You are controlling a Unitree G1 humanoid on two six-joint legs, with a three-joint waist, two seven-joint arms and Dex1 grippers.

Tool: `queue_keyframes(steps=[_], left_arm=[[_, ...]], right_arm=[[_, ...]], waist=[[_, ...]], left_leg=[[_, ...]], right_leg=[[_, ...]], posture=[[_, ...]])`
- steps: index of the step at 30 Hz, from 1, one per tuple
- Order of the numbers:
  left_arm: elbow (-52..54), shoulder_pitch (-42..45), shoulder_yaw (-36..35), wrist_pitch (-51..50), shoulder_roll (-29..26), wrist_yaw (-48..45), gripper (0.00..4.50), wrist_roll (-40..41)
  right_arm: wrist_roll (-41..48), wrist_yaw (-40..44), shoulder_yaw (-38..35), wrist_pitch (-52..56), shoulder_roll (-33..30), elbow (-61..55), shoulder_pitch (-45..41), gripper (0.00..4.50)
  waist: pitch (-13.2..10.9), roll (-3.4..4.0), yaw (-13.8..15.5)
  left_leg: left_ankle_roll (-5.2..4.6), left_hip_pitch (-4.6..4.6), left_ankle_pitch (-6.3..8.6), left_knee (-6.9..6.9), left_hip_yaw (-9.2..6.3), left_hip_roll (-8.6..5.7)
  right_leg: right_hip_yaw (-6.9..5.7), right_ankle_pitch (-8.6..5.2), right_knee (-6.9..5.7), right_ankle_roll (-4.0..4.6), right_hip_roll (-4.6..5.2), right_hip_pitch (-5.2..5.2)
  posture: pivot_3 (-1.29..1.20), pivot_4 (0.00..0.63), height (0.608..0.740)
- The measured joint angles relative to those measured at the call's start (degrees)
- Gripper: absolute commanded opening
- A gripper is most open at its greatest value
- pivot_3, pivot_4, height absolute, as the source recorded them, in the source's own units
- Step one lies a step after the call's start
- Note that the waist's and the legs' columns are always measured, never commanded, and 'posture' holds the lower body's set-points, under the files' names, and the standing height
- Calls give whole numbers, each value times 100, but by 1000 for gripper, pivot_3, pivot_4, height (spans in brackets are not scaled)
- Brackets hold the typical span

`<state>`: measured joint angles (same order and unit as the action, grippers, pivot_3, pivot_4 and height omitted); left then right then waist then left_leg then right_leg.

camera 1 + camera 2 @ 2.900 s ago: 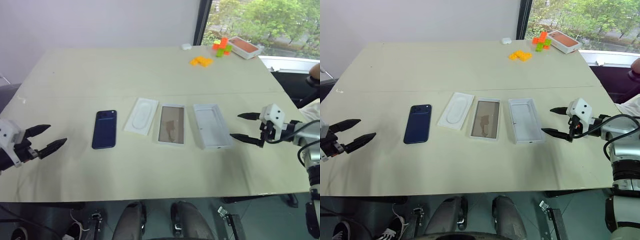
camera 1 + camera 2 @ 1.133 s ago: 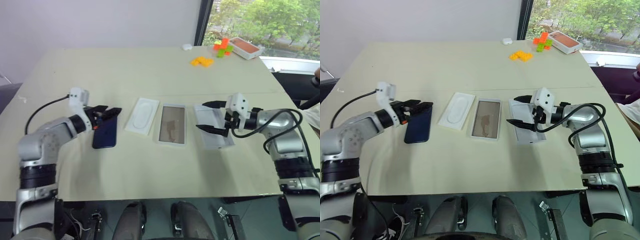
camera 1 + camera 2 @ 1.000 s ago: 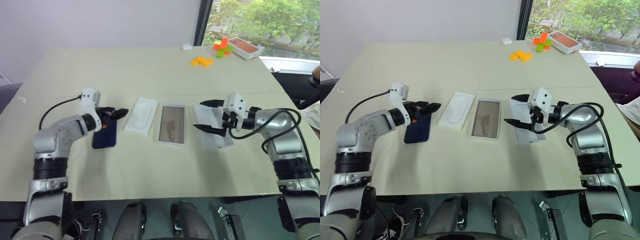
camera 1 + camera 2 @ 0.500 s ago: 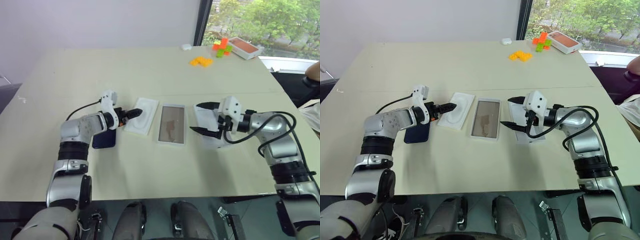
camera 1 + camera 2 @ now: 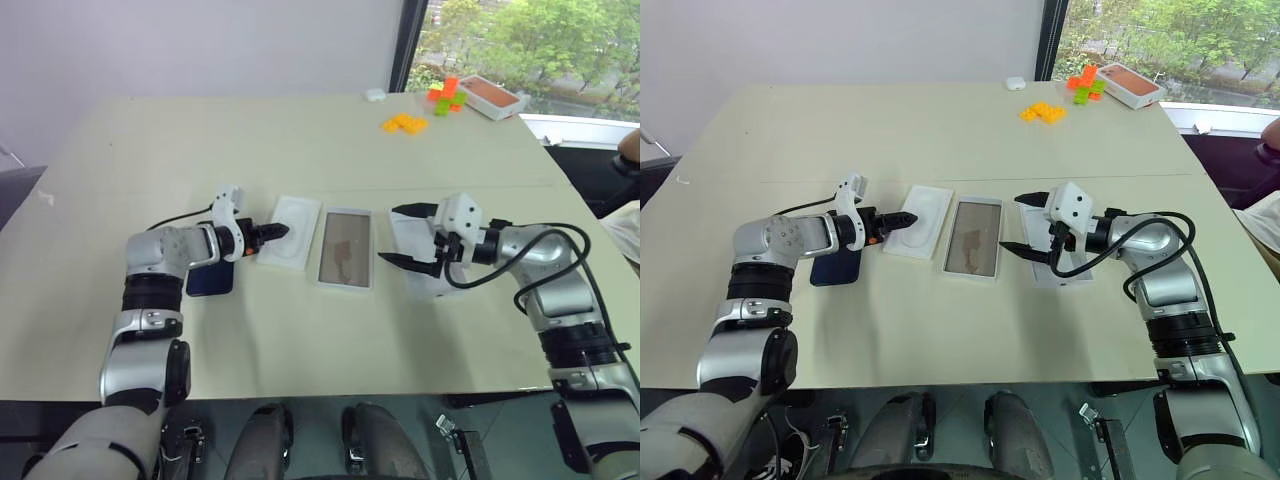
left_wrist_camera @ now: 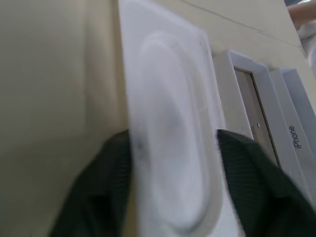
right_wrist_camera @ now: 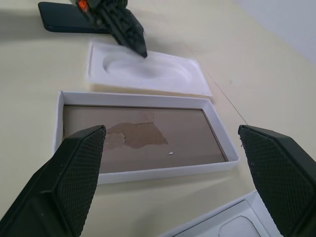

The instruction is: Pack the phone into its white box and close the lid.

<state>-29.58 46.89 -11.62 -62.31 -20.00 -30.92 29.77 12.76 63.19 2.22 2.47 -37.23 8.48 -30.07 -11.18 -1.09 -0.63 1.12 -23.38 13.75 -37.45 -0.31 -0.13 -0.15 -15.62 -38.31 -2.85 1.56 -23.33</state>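
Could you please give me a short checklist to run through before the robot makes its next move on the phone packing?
1. The white box is empty, tan floor showing, ready for the phone: ok.
2. The phone lies flat on the table, not held: ok.
3. The left gripper is aimed at the phone: not ok; its fingers straddle the near end of the white insert instead.
4. Whether the left gripper has actually clamped the insert: cannot tell.
5. The right gripper is open and free of any load, hovering by the lid: ok.
6. The lid lies inside up, away from the box opening: ok.
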Motion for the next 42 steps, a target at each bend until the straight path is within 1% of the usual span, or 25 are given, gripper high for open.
queue_keyframes(steps=[1, 2, 9, 15, 18, 21, 24, 26, 29, 32, 38, 42], left_arm=[[4, -34, -18, -23, 3, 9, 365, 4], [21, -78, -52, -71, 5, 16, 41, 19], [299, -251, -200, -307, 20, 117, 41, 195], [629, -430, -622, -609, 11, 340, 41, 394], [1013, -435, -882, -927, 58, 555, 41, 603], [1402, -288, -1385, -1371, 466, 1082, 41, 832], [1709, -104, -1555, -1752, 967, 1562, 41, 943], [1919, -78, -1553, -1877, 1200, 1783, 41, 961], [2083, -55, -1510, -1981, 1368, 1992, 41, 959], [2160, 73, -1431, -2003, 1627, 2184, 41, 954], [2287, 78, -1146, -2078, 1911, 2427, 41, 870], [2295, 63, -994, -2061, 1925, 2568, 41, 732]], right_arm=[[-9, 0, 4, 0, 1, -5, 0, 4500], [-13, 0, 4, 0, 1, -13, 0, 4500], [-16, 1, 6, 2, 5, -42, -7, 4500], [-18, -4, 7, 8, 4, -47, -6, 4500], [-6, 55, 7, 58, -22, -47, 4, 4500], [76, 266, -8, 103, -189, -32, 37, 4500], [155, 458, -48, 108, -339, 45, 36, 4500], [173, 536, -49, 102, -380, 121, 35, 4500], [173, 558, -50, 96, -387, 239, 35, 4500], [161, 518, -51, 78, -380, 299, 24, 4500], [145, 448, -51, 6, -379, 304, 23, 4500], [125, 410, -51, -22, -382, 306, 25, 4500]], waist=[[0, 0, -1], [0, 0, -7], [0, 0, -7], [0, 0, -6], [0, -1, -3], [-1, -1, 41], [-1, -3, 63], [-2, -3, 54], [-2, -3, -14], [-2, -3, -5], [-2, -3, 3], [-2, -3, -7]], left_leg=[[0, 0, 0, 0, 0, 0], [0, 0, 0, 1, 0, 0], [2, 1, -1, 1, -1, 1], [3, 1, -1, 1, -2, 2], [3, 0, -1, 0, -2, 2], [2, -2, -1, -4, -2, -2], [2, -2, -1, -13, -2, -2], [2, -1, -1, -15, -2, -2], [3, 2, -1, -13, -2, -1], [10, 2, -5, -13, -5, 0], [12, 1, -6, -13, -4, -2], [15, 2, -8, -12, -5, -1]], right_leg=[[0, 0, 0, 0, -1, -1], [0, 0, 0, 0, -1, -1], [0, 0, -2, 0, -1, -1], [0, 0, -2, 0, -1, -2], [0, 0, -2, 0, 1, -1], [-1, 1, 0, -2, 5, 2], [0, 6, 5, -12, 4, 10], [0, 7, 4, -13, 3, 10], [1, 8, -1, -14, -1, 9], [0, 8, -4, -14, -4, 9], [1, 8, -2, -14, -2, 9], [1, 8, -3, -14, -4, 9]], posture=[[0, 150, 740], [0, 150, 740], [0, 150, 740], [0, 150, 740], [0, 150, 740], [0, 150, 740], [0, 150, 740], [0, 150, 740], [0, 150, 740], [0, 150, 740], [0, 150, 740], [0, 150, 740]])
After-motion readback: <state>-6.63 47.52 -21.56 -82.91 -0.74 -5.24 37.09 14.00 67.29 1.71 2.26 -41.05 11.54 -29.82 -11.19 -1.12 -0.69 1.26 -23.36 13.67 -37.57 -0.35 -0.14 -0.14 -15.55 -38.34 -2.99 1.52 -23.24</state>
